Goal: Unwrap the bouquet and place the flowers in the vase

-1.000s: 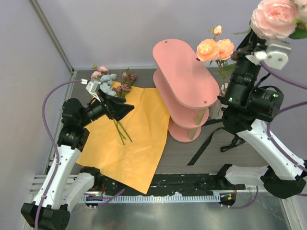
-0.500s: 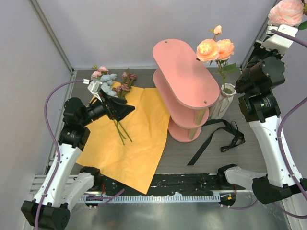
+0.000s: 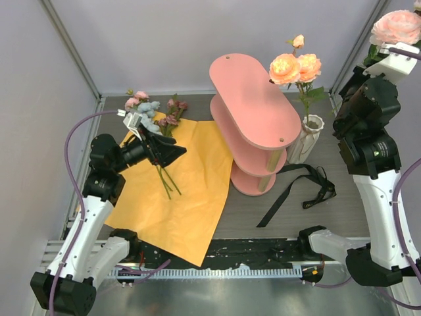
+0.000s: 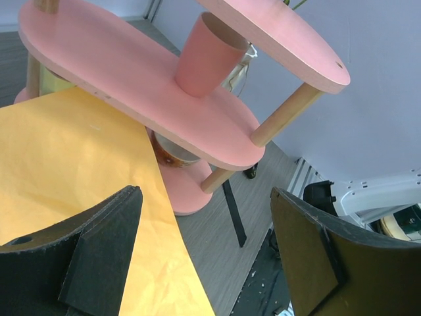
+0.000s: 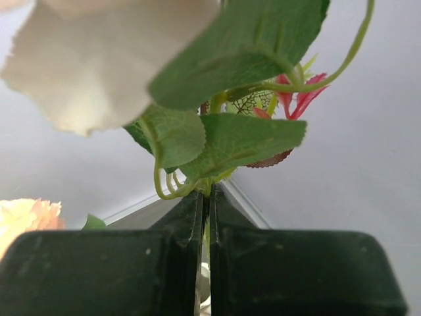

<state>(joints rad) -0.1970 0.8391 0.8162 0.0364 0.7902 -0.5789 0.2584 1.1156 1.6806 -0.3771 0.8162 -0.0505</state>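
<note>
Top external view: right tool [image 3: 389, 58] clenched on the stem of a pale pink artificial rose [image 3: 396, 26], high, right of the cream ribbed ceramic vase [image 3: 308, 138]; left tool [image 3: 172, 153] released. Insertion step, judged: stem must next descend into the narrow neck.

No writing, label, brand mark, number or sign can be read in any of the three views.
</note>
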